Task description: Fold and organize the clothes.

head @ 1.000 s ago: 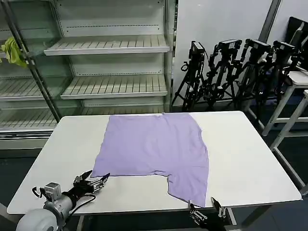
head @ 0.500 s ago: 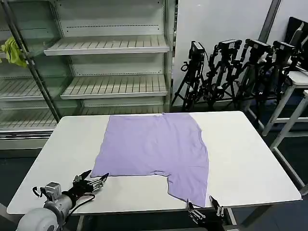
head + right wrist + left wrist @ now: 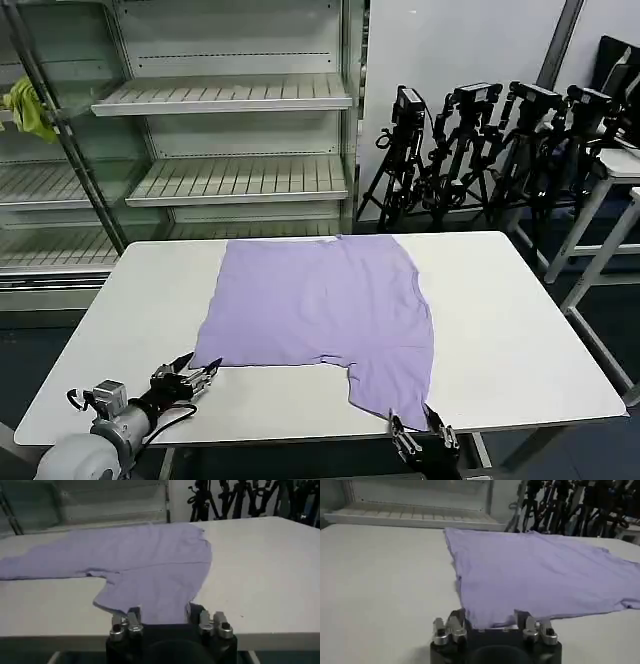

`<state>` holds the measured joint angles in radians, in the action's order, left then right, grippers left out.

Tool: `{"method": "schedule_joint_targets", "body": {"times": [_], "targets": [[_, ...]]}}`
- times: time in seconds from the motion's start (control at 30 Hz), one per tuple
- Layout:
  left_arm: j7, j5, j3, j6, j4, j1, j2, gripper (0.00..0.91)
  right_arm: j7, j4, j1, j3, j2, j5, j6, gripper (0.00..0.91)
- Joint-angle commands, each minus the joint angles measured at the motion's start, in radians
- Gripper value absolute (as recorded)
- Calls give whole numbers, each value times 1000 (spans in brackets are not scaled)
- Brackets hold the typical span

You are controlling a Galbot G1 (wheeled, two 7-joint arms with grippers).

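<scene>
Lying flat, the T-shirt (image 3: pixel 325 315) meets both parted, empty claws, left (image 3: pixel 199 378) and right (image 3: pixel 422 430), tripods (image 3: pixel 480 150) behind.

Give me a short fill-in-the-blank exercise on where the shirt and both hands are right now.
1. The lavender T-shirt lies spread flat on the white ____.
2. The left hand, fingers open, sits at the shirt's near ____ corner.
3. The right hand is at the table's ____ edge, fingers open around the shirt's hem.

Missing words: table; left; near
</scene>
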<state>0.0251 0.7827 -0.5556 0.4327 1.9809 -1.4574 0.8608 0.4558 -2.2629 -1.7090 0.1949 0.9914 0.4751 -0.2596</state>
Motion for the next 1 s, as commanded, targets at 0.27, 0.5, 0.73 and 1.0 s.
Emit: {"method": "schedule_joint_targets", "body": {"times": [0.27, 0.5, 0.73, 1.0], "targets": [[5, -2, -8, 2, 6, -9, -2, 50, -8, 2, -23, 3, -1, -3, 3, 0], [24, -16, -14, -8, 6, -16, 1, 40, -25, 0, -37, 6, -4, -23, 19, 0], [37, -24, -26, -24, 18, -35, -1, 40, -26, -17, -57, 11, -11, -34, 33, 0], [38, -24, -56, -25, 70, -86, -6, 40, -27, -69, -131, 55, -55, -34, 38, 0]]}}
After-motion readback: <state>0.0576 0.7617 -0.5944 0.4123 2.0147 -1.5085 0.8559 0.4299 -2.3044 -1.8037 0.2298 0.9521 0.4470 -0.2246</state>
